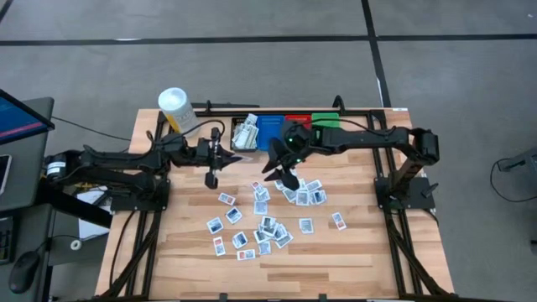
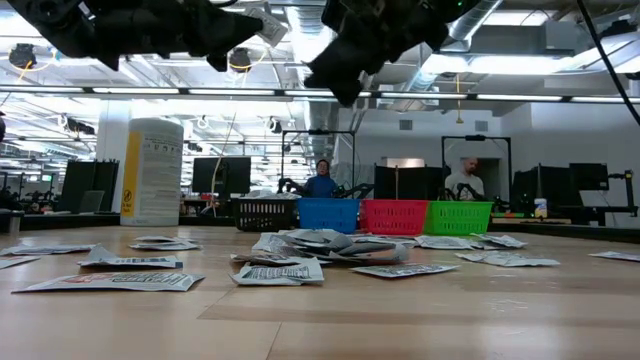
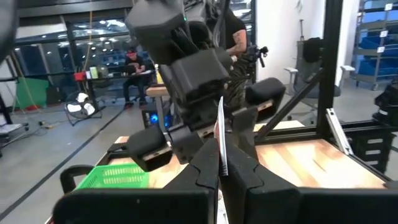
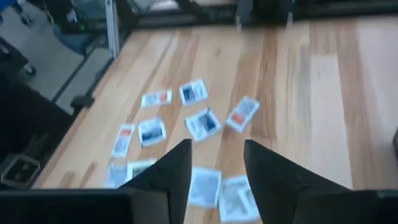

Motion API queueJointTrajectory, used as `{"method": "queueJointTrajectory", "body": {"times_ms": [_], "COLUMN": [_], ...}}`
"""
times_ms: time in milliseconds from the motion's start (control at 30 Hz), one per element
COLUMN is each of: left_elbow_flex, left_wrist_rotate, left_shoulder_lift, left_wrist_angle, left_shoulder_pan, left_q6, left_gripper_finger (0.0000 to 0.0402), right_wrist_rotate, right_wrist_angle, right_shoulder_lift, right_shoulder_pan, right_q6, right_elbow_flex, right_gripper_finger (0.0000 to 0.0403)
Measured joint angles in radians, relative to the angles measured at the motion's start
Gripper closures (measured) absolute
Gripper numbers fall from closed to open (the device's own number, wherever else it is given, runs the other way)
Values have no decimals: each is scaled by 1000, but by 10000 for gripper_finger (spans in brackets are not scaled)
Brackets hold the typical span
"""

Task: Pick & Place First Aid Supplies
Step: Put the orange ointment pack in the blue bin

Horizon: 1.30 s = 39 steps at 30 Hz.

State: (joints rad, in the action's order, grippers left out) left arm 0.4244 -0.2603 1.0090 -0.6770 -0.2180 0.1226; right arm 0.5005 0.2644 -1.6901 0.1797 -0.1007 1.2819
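Several small white and pale blue packets [image 1: 264,222] lie flat and scattered on the wooden table, also in the low view [image 2: 320,245] and the right wrist view [image 4: 202,121]. My left gripper [image 3: 220,171] hovers left of the table's middle [image 1: 216,159], shut on one packet. My right gripper [image 4: 216,165] is open and hangs above the far end of the scatter [image 1: 289,179], touching nothing; it shows high in the low view [image 2: 340,85]. My left gripper pinches one packet between its two fingers. The packet stands on edge, seen as a thin white strip [image 3: 220,134] rising beyond the fingertips. The fingers lie about level, pointing toward the table's right. The packet is lifted clear of the table.
Along the far edge stand a black bin [image 1: 245,134] with packets in it, then a blue bin [image 1: 268,130], a red bin [image 1: 295,120] and a green bin [image 1: 325,120]. A white tub [image 1: 174,105] stands at the far left corner. People sit beyond the table [image 2: 322,178].
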Motion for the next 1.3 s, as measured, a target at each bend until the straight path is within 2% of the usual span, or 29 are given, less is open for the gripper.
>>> {"method": "queueJointTrajectory", "body": {"times_ms": [167,433,733,1000,1300], "left_elbow_flex": [46,181,341,401,466], "left_wrist_rotate": [13,14,-6,-82,-88], "left_shoulder_lift": [67,253,451,587,727], "left_wrist_angle": [4,12,119,120,117], "left_shoulder_pan": [-17,-127,-230,-306,-351], "left_q6": [-25,-134,-139,-136,-135], "left_gripper_finger": [395,393,393,393,394], "right_wrist_rotate": [-1,-1,-1,-1,-3], "right_wrist_angle": [38,99,239,284,313], "right_shoulder_lift": [0,0,1,1,1], "right_shoulder_pan": [20,18,69,136,191], "right_q6": [67,123,41,-27,-88], "right_elbow_flex": [0,0,0,0,0], "right_gripper_finger": [253,256,255,258,258]}}
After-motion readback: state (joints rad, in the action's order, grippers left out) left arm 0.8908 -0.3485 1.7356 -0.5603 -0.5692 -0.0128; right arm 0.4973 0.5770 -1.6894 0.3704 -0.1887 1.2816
